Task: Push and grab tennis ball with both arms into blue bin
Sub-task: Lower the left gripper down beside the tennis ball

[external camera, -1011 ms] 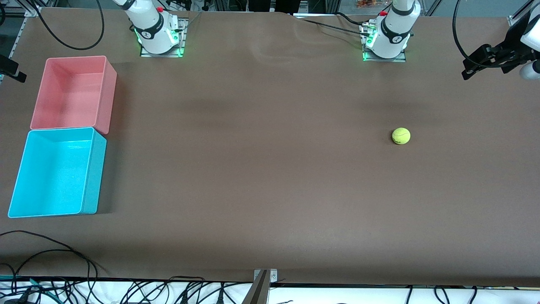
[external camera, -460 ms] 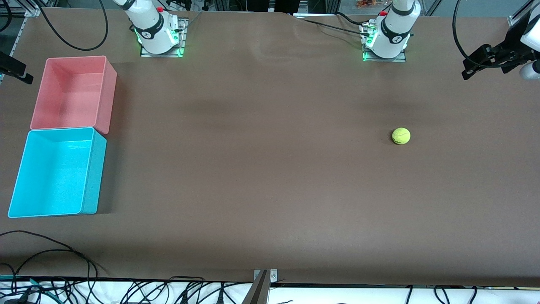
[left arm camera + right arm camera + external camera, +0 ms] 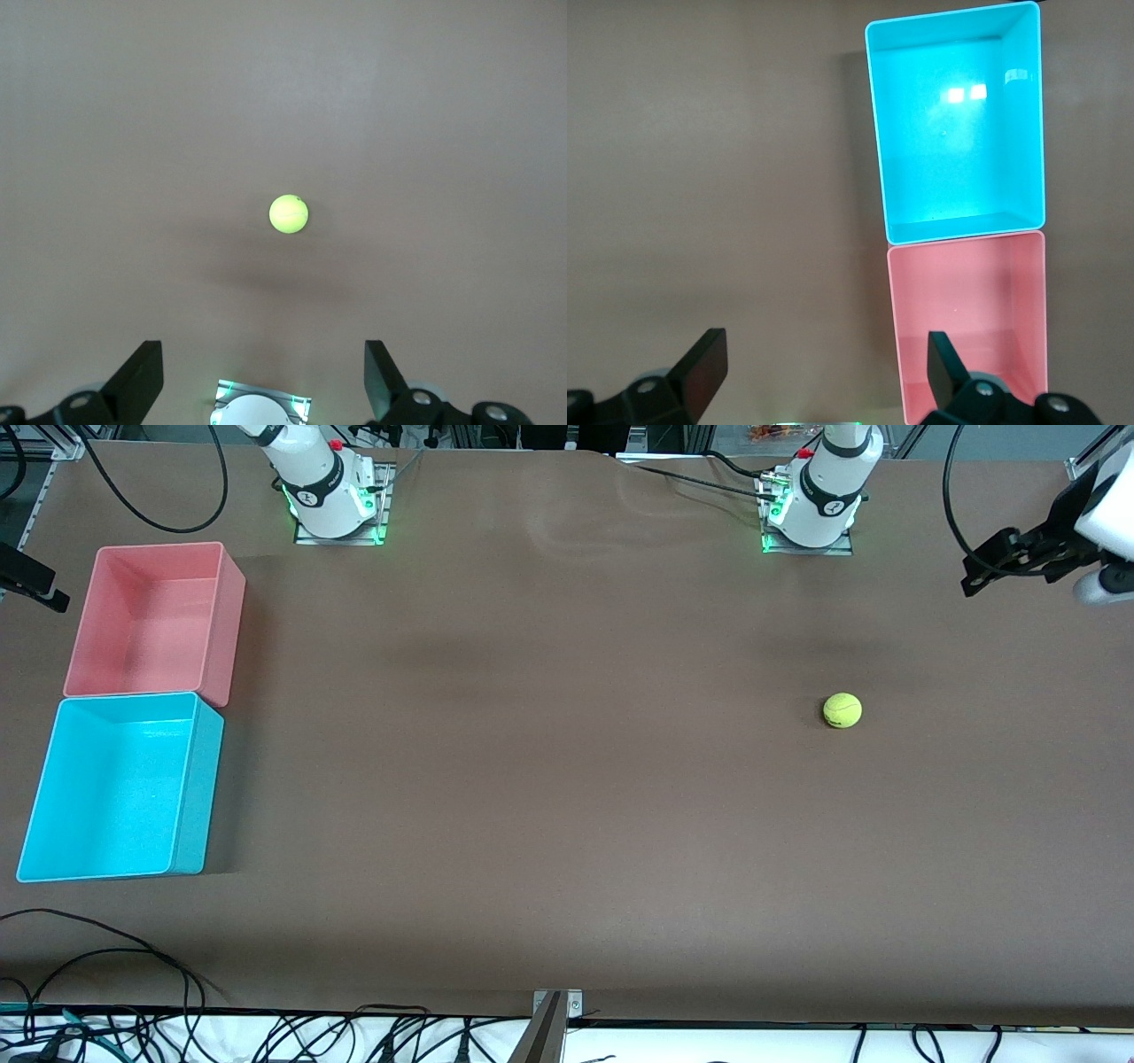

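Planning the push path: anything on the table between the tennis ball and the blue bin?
Nothing visible. The tennis ball sits alone toward the left arm's end; bare table runs from it to the blue bin at the right arm's end. The pink bin adjoins the blue one, farther from the front camera, off the direct line.

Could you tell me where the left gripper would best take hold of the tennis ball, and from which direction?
Probably from straight above, jaws closing across the widest part of the ball. It is round, so no side is better, and it sits alone on the table with room all round. The left gripper is open.
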Controlling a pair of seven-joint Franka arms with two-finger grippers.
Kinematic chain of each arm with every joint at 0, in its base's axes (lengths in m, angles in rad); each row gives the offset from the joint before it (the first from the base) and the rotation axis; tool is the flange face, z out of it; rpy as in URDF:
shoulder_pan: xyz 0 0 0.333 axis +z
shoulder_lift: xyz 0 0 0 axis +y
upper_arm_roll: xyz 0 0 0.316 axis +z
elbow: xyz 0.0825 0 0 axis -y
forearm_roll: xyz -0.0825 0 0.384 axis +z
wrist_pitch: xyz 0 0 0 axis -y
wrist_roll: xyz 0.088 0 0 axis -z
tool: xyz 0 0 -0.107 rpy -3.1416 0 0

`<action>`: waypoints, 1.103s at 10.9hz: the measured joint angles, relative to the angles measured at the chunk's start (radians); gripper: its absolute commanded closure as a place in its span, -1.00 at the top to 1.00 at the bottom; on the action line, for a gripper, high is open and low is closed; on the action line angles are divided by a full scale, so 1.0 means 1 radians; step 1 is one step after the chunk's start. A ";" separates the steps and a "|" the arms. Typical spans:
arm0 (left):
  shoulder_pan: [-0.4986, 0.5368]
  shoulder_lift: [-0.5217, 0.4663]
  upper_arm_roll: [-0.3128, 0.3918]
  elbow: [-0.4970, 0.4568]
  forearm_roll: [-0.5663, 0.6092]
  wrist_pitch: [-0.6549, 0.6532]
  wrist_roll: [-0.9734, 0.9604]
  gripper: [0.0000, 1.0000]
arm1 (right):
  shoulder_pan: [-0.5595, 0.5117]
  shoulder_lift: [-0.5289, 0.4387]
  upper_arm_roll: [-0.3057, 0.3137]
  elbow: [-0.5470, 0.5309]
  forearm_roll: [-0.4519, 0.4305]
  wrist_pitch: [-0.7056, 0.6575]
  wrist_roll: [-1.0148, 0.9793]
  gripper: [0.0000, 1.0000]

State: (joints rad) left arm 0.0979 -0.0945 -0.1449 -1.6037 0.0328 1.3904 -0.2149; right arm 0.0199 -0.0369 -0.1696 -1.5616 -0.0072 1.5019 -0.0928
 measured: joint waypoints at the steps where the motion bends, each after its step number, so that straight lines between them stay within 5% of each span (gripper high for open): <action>1: 0.000 0.014 0.000 -0.008 0.004 0.005 0.000 1.00 | 0.000 0.001 0.000 0.000 0.000 0.000 0.002 1.00; 6: 0.003 0.067 0.001 -0.054 0.007 0.040 0.001 1.00 | 0.003 0.006 0.001 0.000 0.000 0.001 0.002 1.00; 12: 0.006 0.084 0.017 -0.196 0.014 0.238 0.049 1.00 | 0.003 0.010 0.001 0.000 0.000 0.002 0.003 1.00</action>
State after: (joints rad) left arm 0.1039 -0.0110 -0.1279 -1.7992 0.0464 1.6279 -0.1662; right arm 0.0225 -0.0266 -0.1684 -1.5616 -0.0072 1.5034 -0.0901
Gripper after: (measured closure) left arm 0.000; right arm 0.000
